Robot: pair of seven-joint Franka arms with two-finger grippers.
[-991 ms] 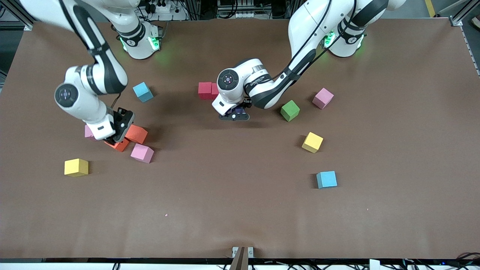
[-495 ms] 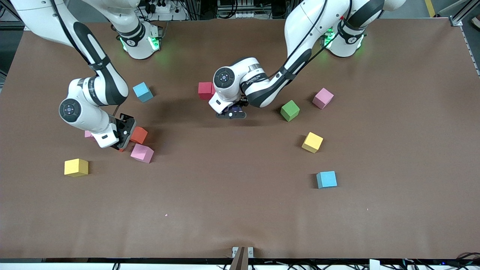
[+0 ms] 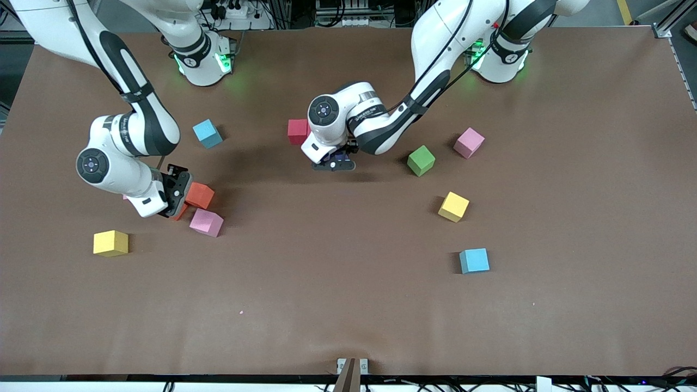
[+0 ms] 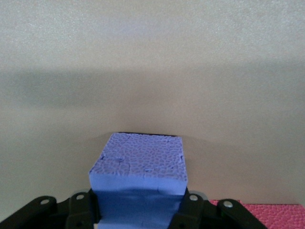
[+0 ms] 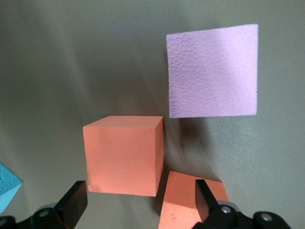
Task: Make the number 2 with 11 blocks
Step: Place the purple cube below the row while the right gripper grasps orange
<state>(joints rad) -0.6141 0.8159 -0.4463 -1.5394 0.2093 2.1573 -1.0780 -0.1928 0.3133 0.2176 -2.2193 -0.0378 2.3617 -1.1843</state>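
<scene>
Blocks lie scattered on the brown table [image 3: 348, 305] in the front view. The left gripper [image 3: 333, 163] is low over the table's middle, clamped on a purple block [image 3: 341, 158], with a red block [image 3: 297, 131] just beside it at ten o'clock. From the gripper, a green block [image 3: 421, 160] sits at three o'clock, a pink block [image 3: 469, 142] past it, and a yellow block [image 3: 453, 206] and light blue block [image 3: 474, 260] toward four o'clock. The right gripper [image 3: 173, 206] hangs over an orange block [image 3: 200, 195] and a second orange block [image 3: 179, 213]. Another pink block [image 3: 206, 222] is at five o'clock of them, another yellow block [image 3: 110, 243] at eight o'clock, another light blue block [image 3: 207, 133] at twelve.

The left wrist view shows the left gripper [image 4: 138, 212] pinching the purple block [image 4: 138, 171], the red block [image 4: 267, 214] close by.

The right wrist view shows the right gripper [image 5: 138, 205] spread wide, holding nothing. One orange block [image 5: 124, 155] lies between its fingers [image 5: 71, 205], the second orange block [image 5: 183, 200] touches it, and the pink block [image 5: 212, 71] is near.
</scene>
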